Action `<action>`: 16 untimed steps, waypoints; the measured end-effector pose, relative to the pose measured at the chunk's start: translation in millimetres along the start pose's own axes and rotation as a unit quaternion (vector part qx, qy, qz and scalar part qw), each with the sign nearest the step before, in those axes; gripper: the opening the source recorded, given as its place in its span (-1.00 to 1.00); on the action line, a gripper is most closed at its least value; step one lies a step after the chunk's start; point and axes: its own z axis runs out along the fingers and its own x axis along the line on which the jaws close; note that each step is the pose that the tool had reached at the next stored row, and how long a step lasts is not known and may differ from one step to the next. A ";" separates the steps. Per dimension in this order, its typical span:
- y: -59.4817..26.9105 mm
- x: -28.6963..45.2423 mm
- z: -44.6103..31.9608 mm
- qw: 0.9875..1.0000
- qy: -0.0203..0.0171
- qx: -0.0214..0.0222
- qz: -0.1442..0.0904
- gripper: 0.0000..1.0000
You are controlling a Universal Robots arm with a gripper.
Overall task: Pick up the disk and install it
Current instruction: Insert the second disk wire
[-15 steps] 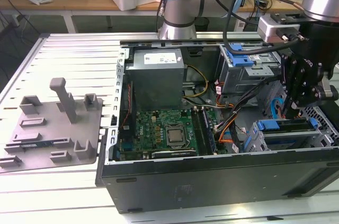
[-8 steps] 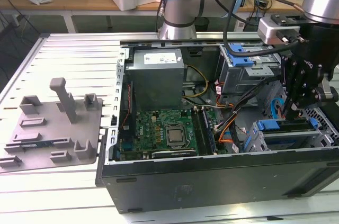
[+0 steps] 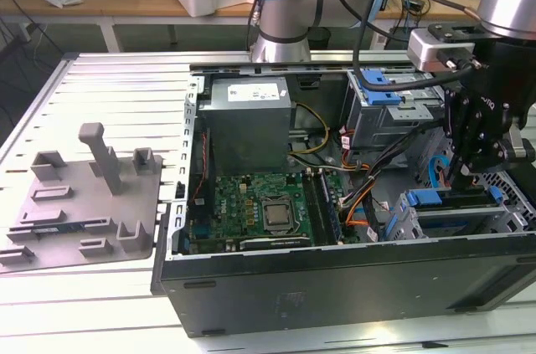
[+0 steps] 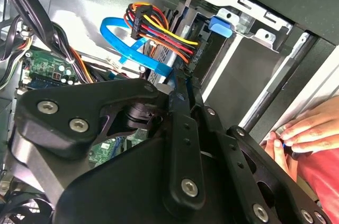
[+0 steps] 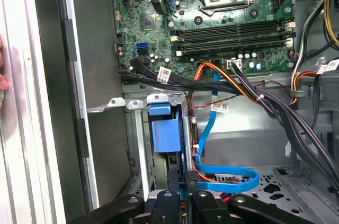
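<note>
The disk [image 3: 444, 199] sits edge-on in the lower drive bay at the exterior view's right end of the open computer case. Its blue carrier [image 5: 165, 128] shows between the bay's metal walls, and the labelled face is hidden. In the second wrist view the carrier's blue tab [image 4: 220, 25] pokes out of the bay. My gripper [image 3: 462, 174] hangs straight over the bay. In the first wrist view the gripper [image 5: 183, 195] has its fingers drawn close on a thin blue edge of the carrier.
A blue flat cable [image 5: 228, 173] and bundled power wires [image 4: 159, 30] run right beside the bay. Another blue carrier [image 3: 381, 86] sits in the upper bay. The motherboard [image 3: 260, 207], the power supply [image 3: 249, 120] and a grey fixture [image 3: 84, 203] lie toward the exterior view's left. A person's hands are beyond the case edge.
</note>
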 end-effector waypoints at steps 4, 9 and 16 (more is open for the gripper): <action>0.0 0.2 0.2 1.000 -0.002 0.000 0.000 -0.68; -0.1 2.1 0.5 1.000 -0.007 0.000 0.000 -0.68; -0.2 3.0 0.7 1.000 -0.008 -0.001 0.000 -0.68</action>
